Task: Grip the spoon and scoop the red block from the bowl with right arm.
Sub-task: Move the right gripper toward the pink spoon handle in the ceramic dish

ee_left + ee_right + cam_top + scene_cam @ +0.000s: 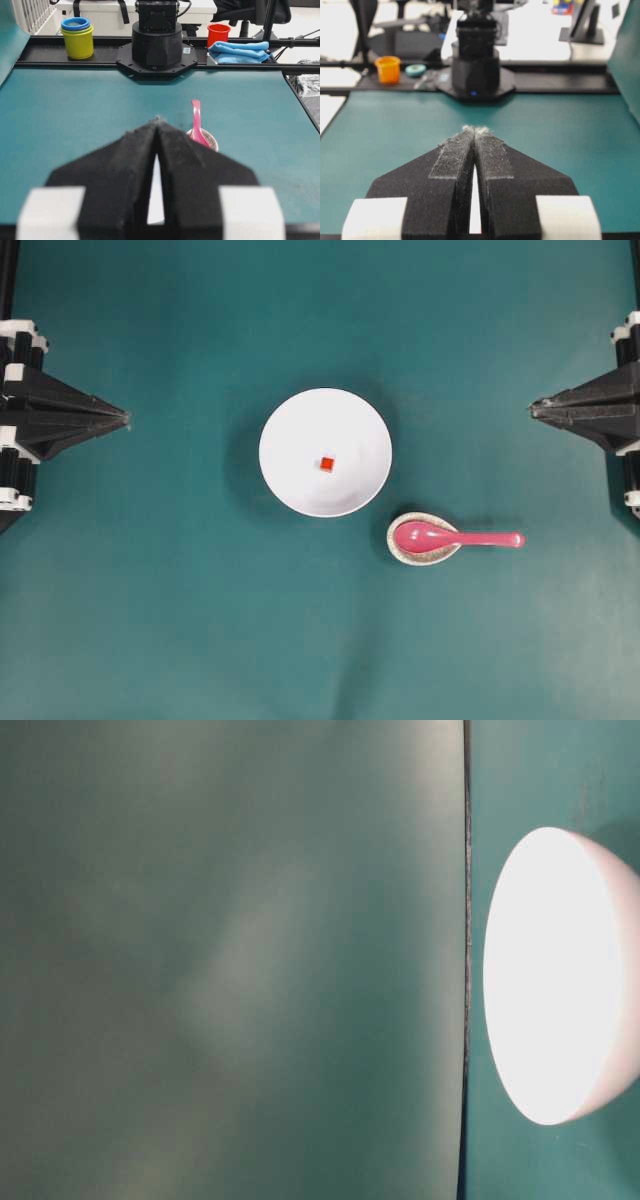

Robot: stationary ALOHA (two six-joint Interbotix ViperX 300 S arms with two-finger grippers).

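Observation:
The white bowl (325,452) stands mid-table with the tiny red block (326,463) near its centre. Right of it and nearer the front, the pink spoon (455,537) lies with its head in a small speckled beige rest (422,539) and its handle pointing right. My right gripper (533,409) waits at the right edge, shut and holding nothing, well apart from the spoon. My left gripper (126,419) sits at the left edge, also shut and holding nothing. In the left wrist view the spoon (196,125) shows past the gripper (158,120). The right wrist view shows the gripper (475,130) over bare mat.
The teal mat (180,620) covers the table. The table-level view shows much teal surface and the bowl's (560,975) open top and side, very close and overexposed. Cups (77,37) and a blue cloth (240,51) lie beyond the table's far edge. Each arm's black base (475,75) stands at its table end.

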